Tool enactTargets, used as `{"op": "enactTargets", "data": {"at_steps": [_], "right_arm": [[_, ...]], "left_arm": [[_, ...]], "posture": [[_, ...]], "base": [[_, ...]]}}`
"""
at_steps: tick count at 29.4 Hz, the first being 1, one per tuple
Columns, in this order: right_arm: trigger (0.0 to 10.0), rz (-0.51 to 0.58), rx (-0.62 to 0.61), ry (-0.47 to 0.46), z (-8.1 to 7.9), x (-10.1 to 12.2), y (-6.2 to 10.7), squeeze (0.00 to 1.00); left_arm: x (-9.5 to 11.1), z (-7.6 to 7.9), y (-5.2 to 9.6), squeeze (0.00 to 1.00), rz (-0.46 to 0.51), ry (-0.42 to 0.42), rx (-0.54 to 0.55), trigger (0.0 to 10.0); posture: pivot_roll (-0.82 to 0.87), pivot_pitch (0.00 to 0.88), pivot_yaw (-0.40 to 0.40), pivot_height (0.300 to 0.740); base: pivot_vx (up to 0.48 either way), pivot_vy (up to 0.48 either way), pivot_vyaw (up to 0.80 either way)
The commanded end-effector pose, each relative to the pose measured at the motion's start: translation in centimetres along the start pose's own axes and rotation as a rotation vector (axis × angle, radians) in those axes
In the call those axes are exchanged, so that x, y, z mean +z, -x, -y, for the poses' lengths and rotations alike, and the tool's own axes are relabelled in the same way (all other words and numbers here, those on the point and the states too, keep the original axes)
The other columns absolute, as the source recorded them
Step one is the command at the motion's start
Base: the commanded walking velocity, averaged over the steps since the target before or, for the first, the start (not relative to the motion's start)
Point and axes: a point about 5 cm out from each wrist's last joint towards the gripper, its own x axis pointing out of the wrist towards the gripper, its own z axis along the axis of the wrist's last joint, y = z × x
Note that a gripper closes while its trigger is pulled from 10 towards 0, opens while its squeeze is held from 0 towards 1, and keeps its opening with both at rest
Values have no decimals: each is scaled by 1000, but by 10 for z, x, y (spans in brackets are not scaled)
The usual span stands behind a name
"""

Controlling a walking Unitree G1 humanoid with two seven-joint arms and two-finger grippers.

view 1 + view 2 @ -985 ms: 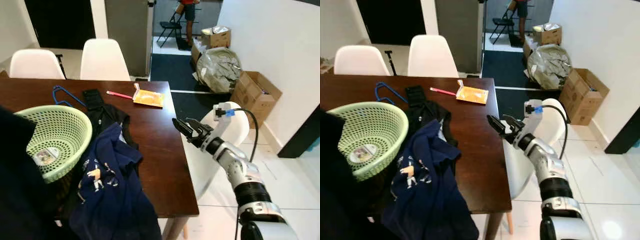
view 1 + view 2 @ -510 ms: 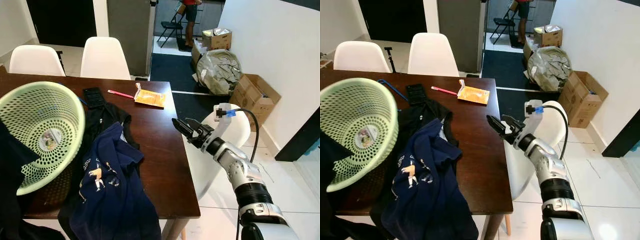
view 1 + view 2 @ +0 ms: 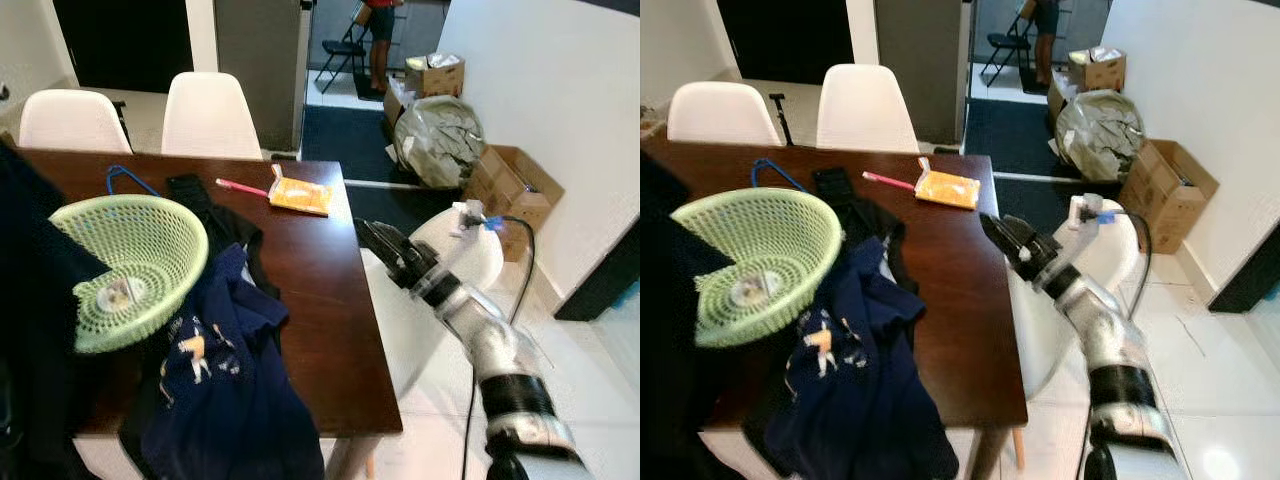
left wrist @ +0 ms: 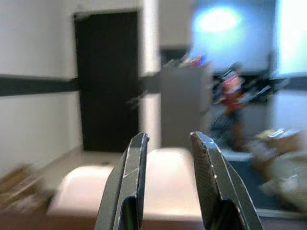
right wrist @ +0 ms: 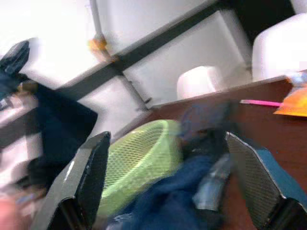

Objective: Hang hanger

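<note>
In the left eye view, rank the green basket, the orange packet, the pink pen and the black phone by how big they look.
1. Green basket, by far the largest, though it is also nearest the camera.
2. Orange packet and black phone look about alike; no ranking between them.
3. Pink pen, the thinnest and smallest.

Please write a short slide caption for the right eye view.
Right gripper open beside a dark table with green basket, navy clothes and blue hanger.

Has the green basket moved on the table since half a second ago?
Yes. The green basket has tipped back down: earlier it stood on edge, hiding most of the blue hanger; now its mouth faces more upward and the hanger shows behind it.
</note>
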Motion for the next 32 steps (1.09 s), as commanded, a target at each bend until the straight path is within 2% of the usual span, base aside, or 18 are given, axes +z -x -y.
{"op": "enactTargets", "data": {"at_steps": [1,3,4,5,6,9,10,11,13,15,18,19,21,23,24,28,30,32], "right_arm": [[10000,-32,212,-11,-25,5,-1,0],[10000,-32,212,-11,-25,5,-1,0],[10000,-62,313,-13,-39,5,0,0],[10000,-62,313,-13,-39,5,0,0],[10000,-105,416,-2,-55,8,-2,157],[10000,-135,482,2,-67,10,-3,157],[10000,-192,539,28,-78,8,-7,878],[10000,-265,588,74,-91,0,-16,1000],[10000,-265,588,74,-91,0,-16,1000],[10000,-369,628,196,-113,-24,-38,1000],[10000,-382,650,229,-124,-34,-49,1000],[10000,-394,678,254,-134,-42,-57,47],[10000,-449,672,297,-139,-52,-64,0],[10000,-489,664,330,-141,-59,-68,0],[10000,-553,659,375,-142,-67,-69,0],[10000,-616,648,406,-145,-80,-72,0],[10000,-671,625,428,-150,-95,-76,0],[10000,-671,625,428,-150,-95,-76,0]], "left_arm": [[46,32,-4,0,160,94,-189,10000],[46,32,-4,0,160,94,-189,10000],[71,49,-2,0,243,157,-309,10000],[71,49,-2,0,243,157,-309,10000],[93,63,3,0,319,221,-414,10000],[107,72,7,0,365,258,-480,10000],[114,74,8,0,390,281,-507,10000],[121,76,9,0,415,303,-526,10000],[121,76,9,0,415,303,-526,10000],[132,79,9,0,447,315,-547,10000],[135,81,9,0,457,310,-554,10000],[137,83,8,0,461,310,-560,10000],[139,85,9,0,458,305,-563,10000],[139,86,9,0,454,302,-564,10000],[140,87,10,0,449,308,-568,10000],[139,88,8,0,440,306,-563,10000],[135,91,5,0,432,328,-552,10000],[135,91,5,0,432,328,-552,10000]], "posture": [[134,0,-36,740],[134,0,-36,740],[135,0,-33,740],[135,0,-33,740],[141,0,-33,740],[141,0,-33,740],[145,0,-31,740],[145,0,-30,740],[145,0,-30,740],[158,0,-33,740],[162,0,-33,740],[165,0,-31,740],[164,0,-28,740],[163,0,-25,740],[165,0,-23,740],[162,0,-20,740],[162,0,-21,740],[162,0,-21,740]], "base": [[0,0,0],[0,0,0],[0,0,0],[0,0,0],[0,0,0],[0,0,0],[0,0,0],[0,0,0],[0,0,0],[0,0,0],[0,0,0],[0,0,0],[0,0,0],[0,0,0],[0,0,0],[0,0,0],[0,0,0],[0,0,0]]}}
